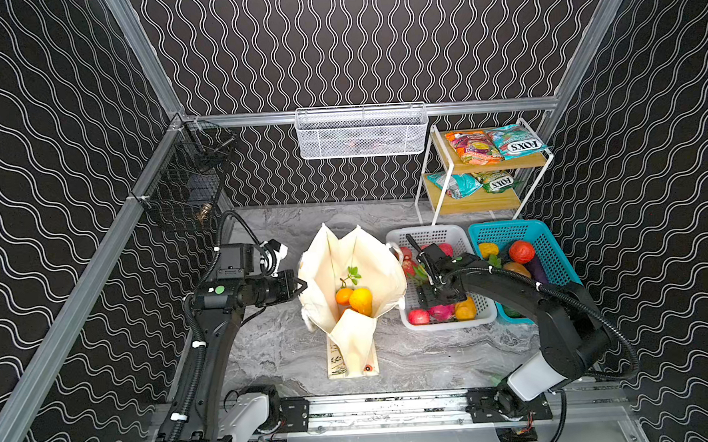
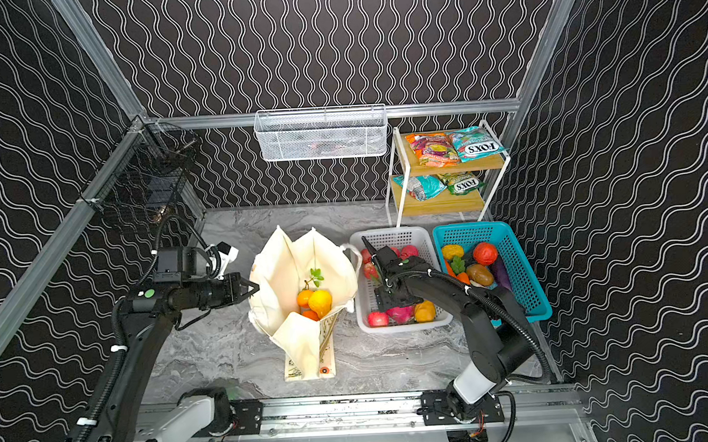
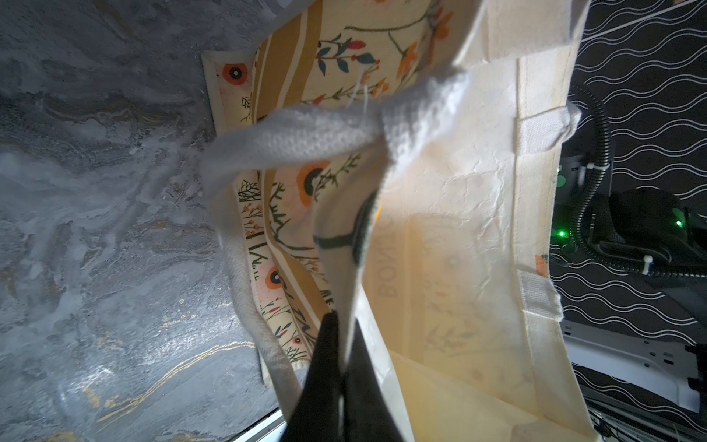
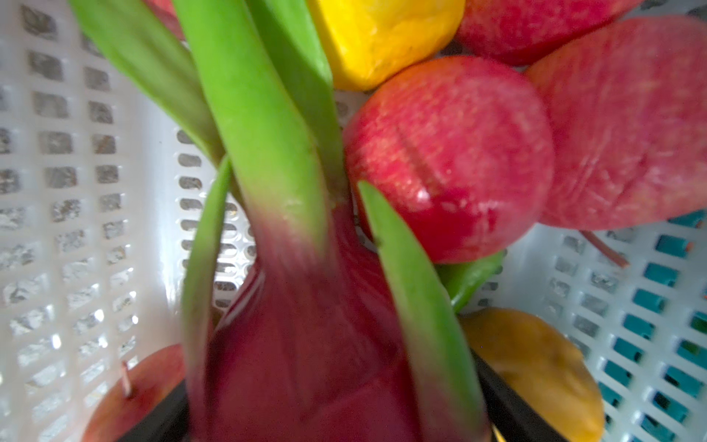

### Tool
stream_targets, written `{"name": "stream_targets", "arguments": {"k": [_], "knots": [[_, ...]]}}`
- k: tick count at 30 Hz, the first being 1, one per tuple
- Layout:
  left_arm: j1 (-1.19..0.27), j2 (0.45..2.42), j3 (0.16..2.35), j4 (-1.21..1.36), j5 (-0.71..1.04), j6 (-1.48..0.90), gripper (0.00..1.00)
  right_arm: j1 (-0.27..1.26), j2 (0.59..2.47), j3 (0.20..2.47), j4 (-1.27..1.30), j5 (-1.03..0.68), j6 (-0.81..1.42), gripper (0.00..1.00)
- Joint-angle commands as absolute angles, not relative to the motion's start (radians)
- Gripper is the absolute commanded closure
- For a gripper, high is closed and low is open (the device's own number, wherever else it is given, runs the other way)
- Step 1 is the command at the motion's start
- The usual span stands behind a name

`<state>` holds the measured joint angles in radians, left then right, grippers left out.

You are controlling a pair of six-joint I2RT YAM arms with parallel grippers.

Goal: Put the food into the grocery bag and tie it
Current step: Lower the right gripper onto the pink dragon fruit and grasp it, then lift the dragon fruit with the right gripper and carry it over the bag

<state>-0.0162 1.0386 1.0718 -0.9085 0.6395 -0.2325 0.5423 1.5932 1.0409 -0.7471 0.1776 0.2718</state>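
Observation:
The cream grocery bag [image 1: 337, 256] stands open mid-table. Inside it lie an orange [image 1: 344, 296] and a yellow pear [image 1: 361, 300]. My left gripper [image 1: 301, 285] is shut on the bag's left rim, and in the left wrist view its fingers [image 3: 325, 363] pinch the cream cloth [image 3: 440, 199]. My right gripper [image 1: 433, 305] reaches down into the white basket [image 1: 427, 231]. The pink dragon fruit [image 4: 306, 344] fills its jaws, with a black finger [image 4: 509, 405] against each side. Red apples [image 4: 451, 153] and yellow fruit [image 4: 382, 34] lie around it.
A teal basket [image 1: 510, 228] of vegetables stands right of the white one. Behind them a two-level shelf [image 1: 491, 165] holds FOX'S packets [image 1: 514, 141]. A white mesh basket [image 1: 360, 130] hangs on the back wall, and a black wire basket [image 1: 192, 176] on the left wall.

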Motion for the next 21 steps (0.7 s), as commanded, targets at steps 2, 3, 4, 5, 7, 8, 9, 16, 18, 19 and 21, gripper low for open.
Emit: {"name": "stream_targets", "arguments": {"k": [2,3,4,5,7,8,9,16,18,19,21], "knots": [[-0.016,1.038,1.073,-0.922,0.652,-0.210,1.00,0.540,1.575,1.043,-0.760,0.184,0.299,0.20],[-0.016,1.039,1.073,-0.922,0.652,-0.210,1.00,0.540,1.572,1.045,-0.763,0.184,0.301,0.20],[-0.016,1.039,1.074,-0.920,0.652,-0.210,1.00,0.539,1.567,1.045,-0.766,0.183,0.302,0.21],[-0.017,1.039,1.073,-0.920,0.653,-0.211,1.00,0.538,1.561,1.049,-0.771,0.184,0.302,0.21],[-0.016,1.039,1.076,-0.920,0.653,-0.212,1.00,0.538,1.551,1.056,-0.782,0.189,0.305,0.22],[-0.016,1.039,1.075,-0.920,0.652,-0.211,1.00,0.538,1.543,1.062,-0.789,0.192,0.306,0.23],[-0.016,1.039,1.075,-0.922,0.652,-0.209,1.00,0.538,1.535,1.068,-0.795,0.194,0.307,0.23],[-0.016,1.042,1.084,-0.916,0.663,-0.216,1.00,0.538,1.444,1.188,-0.889,0.193,0.316,0.25],[-0.015,1.043,1.087,-0.911,0.667,-0.219,1.00,0.538,1.418,1.256,-0.930,0.203,0.315,0.25],[-0.016,1.043,1.088,-0.911,0.671,-0.219,1.00,0.538,1.407,1.302,-0.954,0.207,0.313,0.25],[-0.015,1.039,1.088,-0.907,0.675,-0.221,1.00,0.538,1.388,1.400,-0.991,0.199,0.309,0.25]]}}
